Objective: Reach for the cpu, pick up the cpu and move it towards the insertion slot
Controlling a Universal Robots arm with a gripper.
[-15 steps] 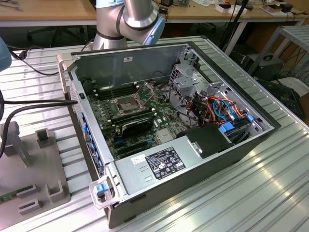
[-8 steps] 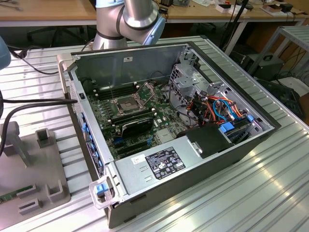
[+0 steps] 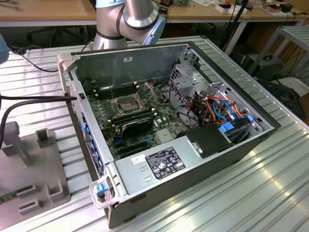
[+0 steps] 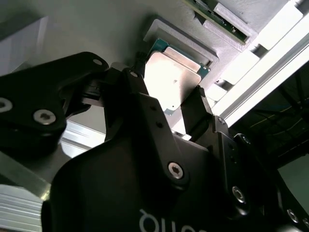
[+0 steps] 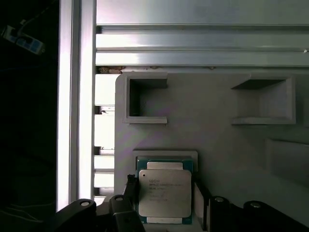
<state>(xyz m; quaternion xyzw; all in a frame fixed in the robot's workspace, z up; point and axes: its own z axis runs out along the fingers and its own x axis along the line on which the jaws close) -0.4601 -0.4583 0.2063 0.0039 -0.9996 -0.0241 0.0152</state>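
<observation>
In both wrist views the cpu (image 5: 164, 197) (image 4: 171, 79), a thin square chip with a pale metallic face, lies in a shallow recess of a grey fixture (image 5: 217, 145). My gripper (image 5: 164, 194) (image 4: 169, 79) straddles it. One black finger (image 5: 129, 191) sits against one edge and the other finger (image 5: 201, 195) against the opposite edge, so the gripper is shut on the chip. In the exterior view the insertion slot (image 3: 126, 104), a silver-framed square socket with a dark centre, sits on the motherboard inside the open computer case (image 3: 159, 53).
The arm's grey body (image 3: 133, 17) stands behind the case. A grey fixture (image 3: 34, 164) lies at the exterior view's left on the ribbed aluminium table (image 3: 270, 193). Raised pockets (image 5: 145, 99) (image 5: 263, 99) stand beyond the chip. A green memory stick (image 4: 212, 19) lies nearby.
</observation>
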